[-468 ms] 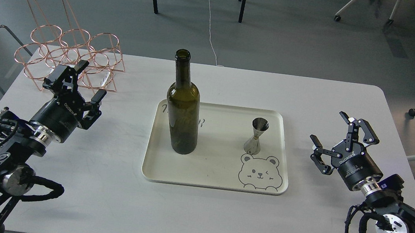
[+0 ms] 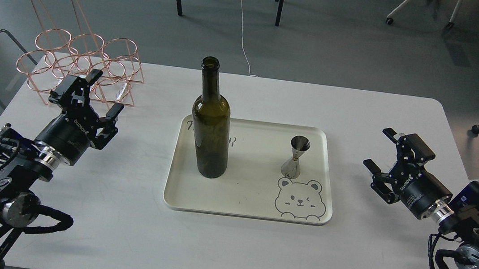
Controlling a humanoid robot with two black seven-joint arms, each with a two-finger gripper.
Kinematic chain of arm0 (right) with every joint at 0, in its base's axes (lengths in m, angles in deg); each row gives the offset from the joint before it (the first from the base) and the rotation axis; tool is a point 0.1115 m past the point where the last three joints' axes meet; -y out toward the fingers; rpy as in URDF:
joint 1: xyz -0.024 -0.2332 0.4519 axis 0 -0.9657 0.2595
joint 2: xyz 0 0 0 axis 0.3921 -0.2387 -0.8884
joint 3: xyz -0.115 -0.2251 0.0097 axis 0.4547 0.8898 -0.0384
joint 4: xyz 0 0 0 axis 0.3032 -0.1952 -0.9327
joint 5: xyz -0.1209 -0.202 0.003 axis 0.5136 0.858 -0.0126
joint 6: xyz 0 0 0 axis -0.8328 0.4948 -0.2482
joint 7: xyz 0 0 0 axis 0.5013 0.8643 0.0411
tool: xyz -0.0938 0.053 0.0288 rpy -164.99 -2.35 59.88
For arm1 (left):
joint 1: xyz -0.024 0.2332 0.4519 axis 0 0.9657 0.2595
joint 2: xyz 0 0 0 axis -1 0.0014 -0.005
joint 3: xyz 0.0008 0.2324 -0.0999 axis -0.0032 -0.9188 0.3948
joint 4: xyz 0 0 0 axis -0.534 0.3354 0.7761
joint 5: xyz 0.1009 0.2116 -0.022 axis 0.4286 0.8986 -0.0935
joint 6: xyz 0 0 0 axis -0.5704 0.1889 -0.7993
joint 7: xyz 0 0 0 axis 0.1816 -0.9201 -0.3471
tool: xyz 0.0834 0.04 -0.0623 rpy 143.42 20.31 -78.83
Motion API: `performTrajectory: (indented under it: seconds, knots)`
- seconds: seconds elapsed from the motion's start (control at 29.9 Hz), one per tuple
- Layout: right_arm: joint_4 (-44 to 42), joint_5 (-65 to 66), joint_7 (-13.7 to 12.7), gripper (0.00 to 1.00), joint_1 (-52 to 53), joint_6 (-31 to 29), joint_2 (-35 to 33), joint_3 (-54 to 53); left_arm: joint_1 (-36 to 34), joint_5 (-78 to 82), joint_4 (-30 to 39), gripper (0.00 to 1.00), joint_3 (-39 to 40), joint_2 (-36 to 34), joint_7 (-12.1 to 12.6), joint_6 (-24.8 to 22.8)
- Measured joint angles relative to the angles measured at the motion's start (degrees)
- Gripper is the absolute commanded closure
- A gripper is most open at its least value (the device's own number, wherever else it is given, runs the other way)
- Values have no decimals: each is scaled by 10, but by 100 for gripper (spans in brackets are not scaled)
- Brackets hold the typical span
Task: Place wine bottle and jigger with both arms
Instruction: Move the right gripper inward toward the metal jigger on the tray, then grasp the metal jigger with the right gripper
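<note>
Olive-green glass bottle is standing upright on the left half of a cream tray in the middle of the white table, open mouth up, no label. Over on the right half of the same tray sits the little silver jigger, also upright, just past the cartoon bear printed at the near right corner. Bottle and jigger are well apart, neither one touched by anything. Left pincer hangs over the table well left of the tray, fingers spread and holding nothing, right in front of a copper wire rack at the far left corner. Right pincer is out to the right of the tray, also spread wide and empty, pointing roughly toward the far left. Both black arms come in from the near corners, cables and silver wrist rings showing.
</note>
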Motion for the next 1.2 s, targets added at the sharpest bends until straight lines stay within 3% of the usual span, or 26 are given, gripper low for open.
performTrajectory:
  seconds: [0.27,0.4,0.67,0.9,1.2]
  knots:
    - [86,413,0,1,6,226,-46,2,-1,4,5,2,-3,-2,-8,0]
    - [111,554,0,1,7,307,-47,11,-1,4,6,2,-4,1,-9,1]
    - [45,732,0,2,53,449,16,123,-1,4,12,2,-4,4,-9,6]
    - [-75,831,0,7,85,468,99,151,-1,5,19,2,-3,3,-9,6]
    - [-162,841,0,14,124,468,179,164,-1,4,22,2,-2,4,-9,6]
